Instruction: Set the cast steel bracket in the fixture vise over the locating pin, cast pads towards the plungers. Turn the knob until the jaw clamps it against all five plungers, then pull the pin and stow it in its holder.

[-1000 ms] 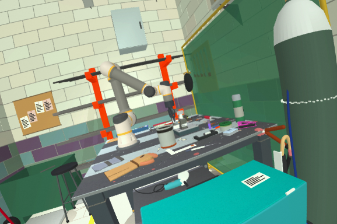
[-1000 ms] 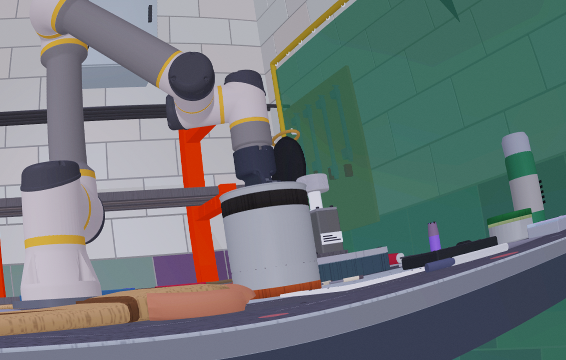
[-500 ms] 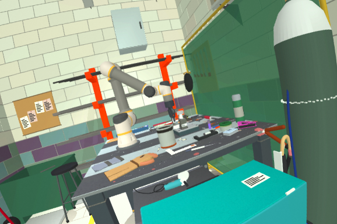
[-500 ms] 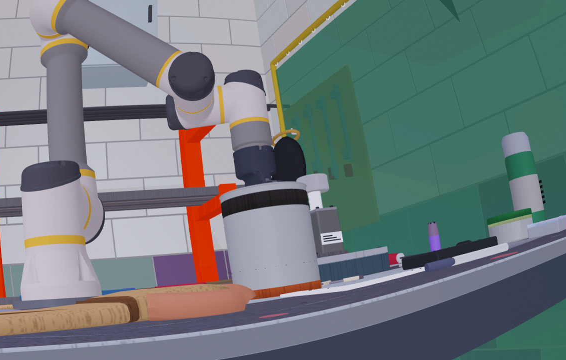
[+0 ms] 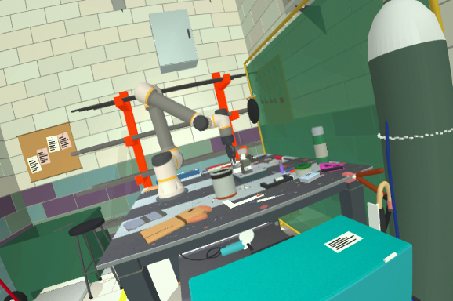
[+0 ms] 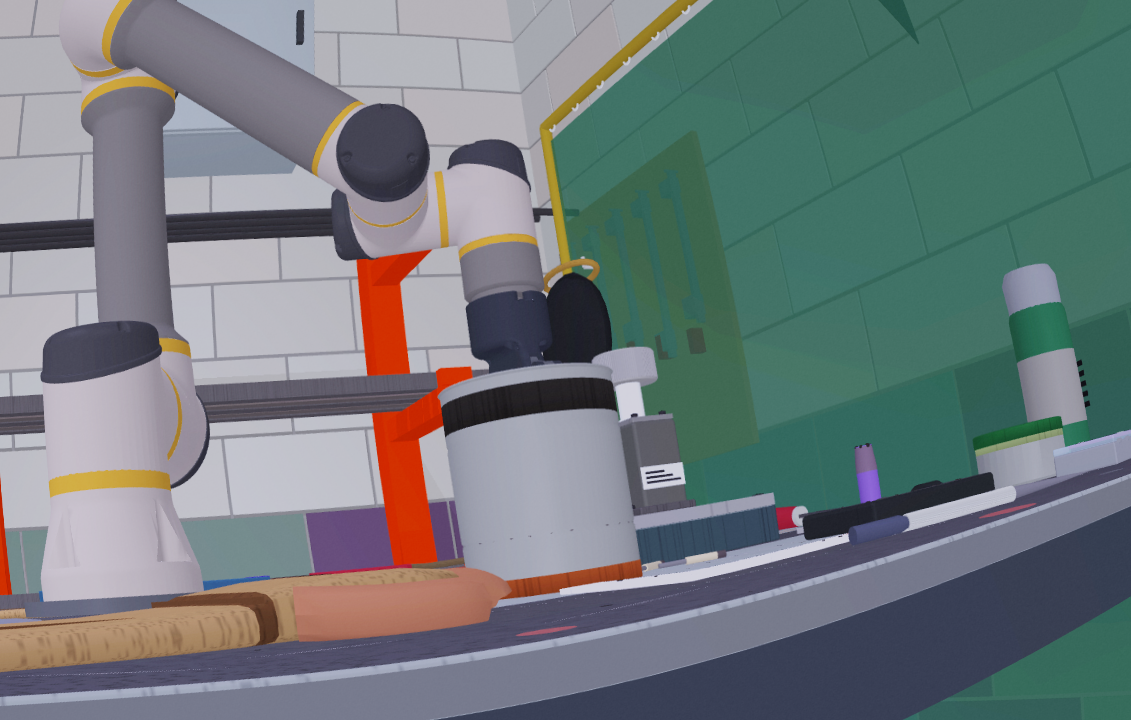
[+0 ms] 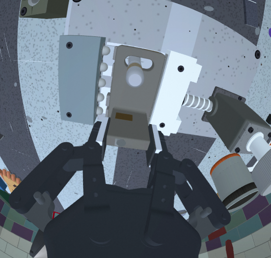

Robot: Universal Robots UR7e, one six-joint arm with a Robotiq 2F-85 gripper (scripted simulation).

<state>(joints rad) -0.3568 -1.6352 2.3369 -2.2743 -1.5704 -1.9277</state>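
Note:
The grey cast steel bracket (image 7: 136, 93) sits in the fixture vise with its slot over the pale locating pin (image 7: 134, 74). I grip its near upright end in my gripper (image 7: 129, 141), which is closed on it. On its left a blue-grey block (image 7: 78, 78) carries a row of rounded plungers (image 7: 102, 82). On its right stands the white jaw (image 7: 174, 93), with a threaded screw (image 7: 198, 102) running to a dark housing (image 7: 235, 121) and the white knob (image 7: 260, 149). A square pin holder (image 7: 40, 1) sits at the plate's far left corner.
A grey canister with an orange base (image 5: 223, 183) stands close beside the fixture and hides my fingers from the second side camera. Tools, a glove (image 5: 193, 214) and a green-banded cylinder (image 5: 319, 144) lie scattered over the bench. A large gas cylinder (image 5: 415, 149) stands at the right.

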